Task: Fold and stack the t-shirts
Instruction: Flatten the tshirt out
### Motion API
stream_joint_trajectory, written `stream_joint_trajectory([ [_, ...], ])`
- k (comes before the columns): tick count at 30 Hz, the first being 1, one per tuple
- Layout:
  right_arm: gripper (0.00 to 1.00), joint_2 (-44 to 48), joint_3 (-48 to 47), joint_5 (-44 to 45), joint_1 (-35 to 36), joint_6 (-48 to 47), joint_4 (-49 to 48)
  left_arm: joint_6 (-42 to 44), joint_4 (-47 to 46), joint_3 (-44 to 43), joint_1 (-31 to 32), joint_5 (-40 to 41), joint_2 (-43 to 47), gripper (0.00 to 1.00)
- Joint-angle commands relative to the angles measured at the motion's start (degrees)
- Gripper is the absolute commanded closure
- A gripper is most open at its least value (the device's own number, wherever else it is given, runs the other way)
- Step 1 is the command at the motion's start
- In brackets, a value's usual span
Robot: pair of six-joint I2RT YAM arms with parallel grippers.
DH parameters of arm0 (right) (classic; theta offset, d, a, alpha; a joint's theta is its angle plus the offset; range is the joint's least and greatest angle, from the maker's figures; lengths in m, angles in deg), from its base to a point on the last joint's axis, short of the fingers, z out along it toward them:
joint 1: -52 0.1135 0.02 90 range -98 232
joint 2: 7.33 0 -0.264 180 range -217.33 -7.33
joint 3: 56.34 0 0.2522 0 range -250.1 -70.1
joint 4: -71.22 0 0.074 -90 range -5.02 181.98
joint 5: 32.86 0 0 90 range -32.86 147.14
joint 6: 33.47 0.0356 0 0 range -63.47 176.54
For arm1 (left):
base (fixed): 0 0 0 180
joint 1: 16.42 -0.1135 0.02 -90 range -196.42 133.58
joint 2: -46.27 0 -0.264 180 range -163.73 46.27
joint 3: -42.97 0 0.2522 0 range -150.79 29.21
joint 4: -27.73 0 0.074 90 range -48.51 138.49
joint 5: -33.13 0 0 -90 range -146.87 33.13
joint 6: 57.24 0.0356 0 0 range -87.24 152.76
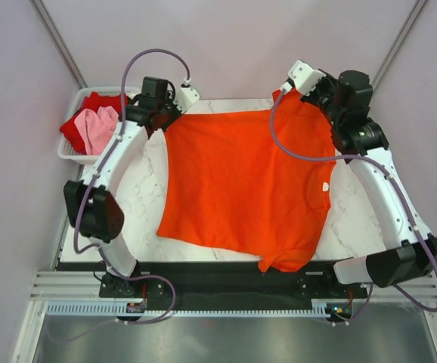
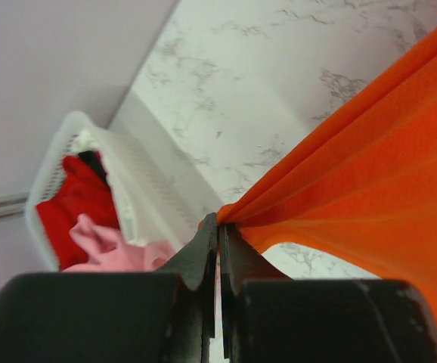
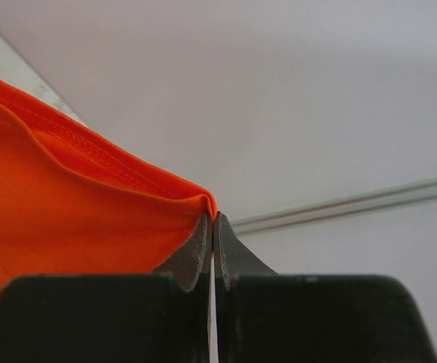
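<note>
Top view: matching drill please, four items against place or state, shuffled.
1 orange-red t-shirt
2 pink t-shirt
3 deep red t-shirt
4 left gripper

A in the basket, on top
B shut on an orange cloth edge
C spread above the table
D in the basket, underneath

Pairs: 1-C, 2-A, 3-D, 4-B

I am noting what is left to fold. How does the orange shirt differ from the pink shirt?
The orange shirt is held up spread above the table; the pink shirt sits crumpled in the basket. The left gripper and right gripper have jaws shut on the orange shirt's far edge; nothing holds the pink shirt. Both are unfolded.
</note>
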Motion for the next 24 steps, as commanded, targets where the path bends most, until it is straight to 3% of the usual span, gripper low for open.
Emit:
stream_joint_trajectory([
  [1,1.0,-2.8,1.5,-3.2,1.4,3.4,-4.3,-1.2,-3.9,-1.9,-0.4,-3.1,-5.4,0.98],
  [9,1.0,-21.1,1.5,-3.2,-0.1,19.3,-9.9,-5.3,-3.9,-11.0,-1.2,-3.1,-19.1,0.98],
  [15,1.0,-36.7,-6.3,-4.3,-3.1,22.0,-11.3,-8.5,-3.9,-17.0,-2.8,-2.2,-25.8,0.98],
  [24,1.0,-52.7,-22.7,-3.7,-5.9,25.0,-11.4,-9.9,-4.2,-27.1,-4.0,0.7,-36.2,0.98],
])
